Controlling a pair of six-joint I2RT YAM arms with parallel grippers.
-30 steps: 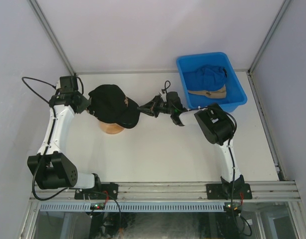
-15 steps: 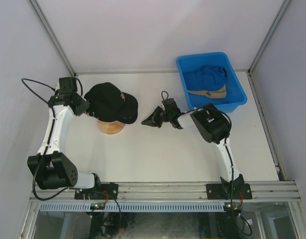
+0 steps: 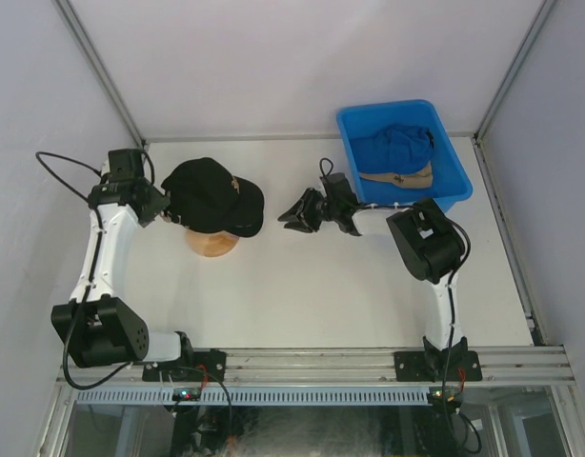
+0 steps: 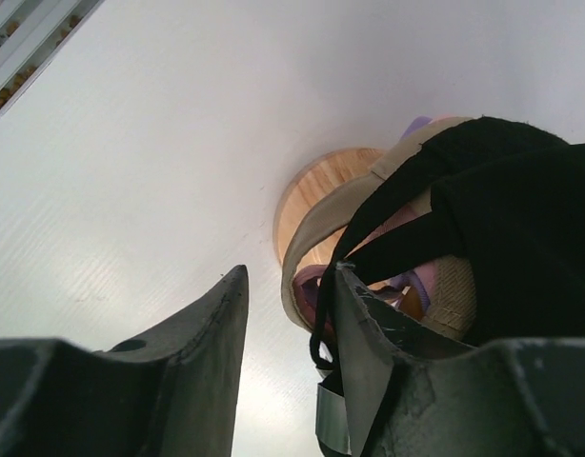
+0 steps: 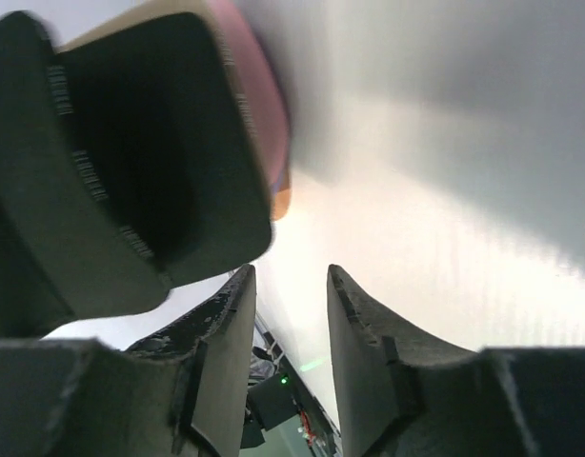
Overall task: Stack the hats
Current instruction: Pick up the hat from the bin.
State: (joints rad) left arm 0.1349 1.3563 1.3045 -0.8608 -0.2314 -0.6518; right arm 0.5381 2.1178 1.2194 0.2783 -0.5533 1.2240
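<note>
- So, you had two arms on the bench [image 3: 302, 286], one pincer each, and both pincers stood released with nothing between their fingers.
- From above you could count three caps. One black cap [image 3: 211, 195] sat on the single wooden stand [image 3: 213, 246] at the left of the bench. The other two lay in the one blue bin [image 3: 426, 204] at the far right: a blue cap [image 3: 397, 148] with a tan cap [image 3: 397, 178] just in front of it.
- Your left pincer [image 4: 290, 276] was at the back of the black cap. Its wrist view showed the fingers apart with mostly bare bench in the gap. The cap's black strap hung close against the right-hand finger, though I could not tell whether they touched.
- That wrist view also gave you what the overhead one hid. Under the black cap lay a beige cap [image 4: 369, 181] and a bit of lavender fabric [image 4: 418, 124], all on the stand. The pile therefore counted at least three layers.
- Your right pincer [image 5: 291, 276] hovered above the bench between the stand and the bin. It pointed at the black cap's brim and was apart from it in the overhead view.
- Its wrist view showed the brim large and blurred at upper left. A pinkish edge lay behind the brim, and I could not say what it belonged to.
</note>
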